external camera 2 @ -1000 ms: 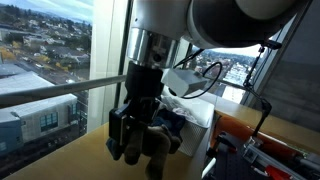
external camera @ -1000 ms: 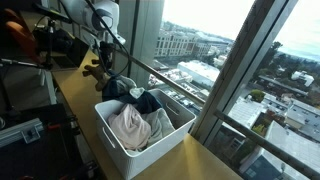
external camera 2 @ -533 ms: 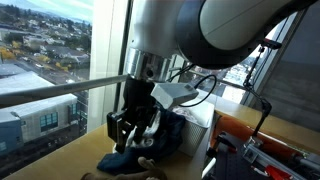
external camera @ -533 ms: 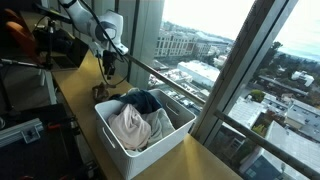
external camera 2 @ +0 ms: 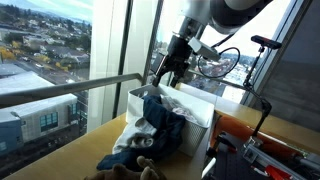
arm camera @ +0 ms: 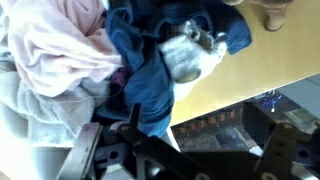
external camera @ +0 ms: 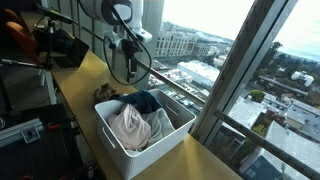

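Observation:
My gripper (external camera: 129,46) hangs open and empty in the air above the far end of a white bin (external camera: 168,143). In an exterior view the gripper (external camera 2: 168,72) is well above the bin (external camera 2: 196,106). A dark blue garment (external camera 2: 162,130) drapes over the bin's end wall and down onto the wooden table. The wrist view looks down on that blue garment (arm camera: 150,75), with a grey-white piece (arm camera: 190,55) lying on it and a pink cloth (arm camera: 60,45) beside it. The dark fingers (arm camera: 100,150) stand wide apart with nothing between them.
The bin holds pale pink and white clothes (external camera: 130,125). A brown plush toy (external camera 2: 135,172) lies on the yellow table (arm camera: 245,70) just beyond the bin. Tall windows with a rail (external camera 2: 60,92) run along one side; equipment and cables (external camera: 45,45) stand on the other.
The gripper opened, let go of the brown plush toy and rose well above the bin. The toy now lies on the table just beyond the bin.

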Controlling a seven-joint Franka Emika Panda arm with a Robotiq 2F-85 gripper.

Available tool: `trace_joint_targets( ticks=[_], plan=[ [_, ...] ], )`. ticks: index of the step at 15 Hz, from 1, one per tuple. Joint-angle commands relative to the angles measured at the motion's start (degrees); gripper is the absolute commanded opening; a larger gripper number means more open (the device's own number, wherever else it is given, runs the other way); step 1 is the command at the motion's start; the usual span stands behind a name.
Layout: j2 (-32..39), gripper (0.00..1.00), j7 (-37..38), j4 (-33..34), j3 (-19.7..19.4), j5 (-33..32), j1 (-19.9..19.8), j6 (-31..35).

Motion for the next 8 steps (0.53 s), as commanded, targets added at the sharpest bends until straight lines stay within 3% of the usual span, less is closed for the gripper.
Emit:
trace_joint_targets(
  ticks=[1, 4, 8],
  plan=[
    [-0.2, 1.00, -0.6, -3.5, -3.8, -5.7, -3.8, 6.4],
    [5.7, 1.00, 1.2, -1.1, -6.2, -9.4, -5.3, 10.4],
    [15.9, 1.00, 3.2, 2.3, -9.2, -10.8, -4.2, 14.5]
  ],
)
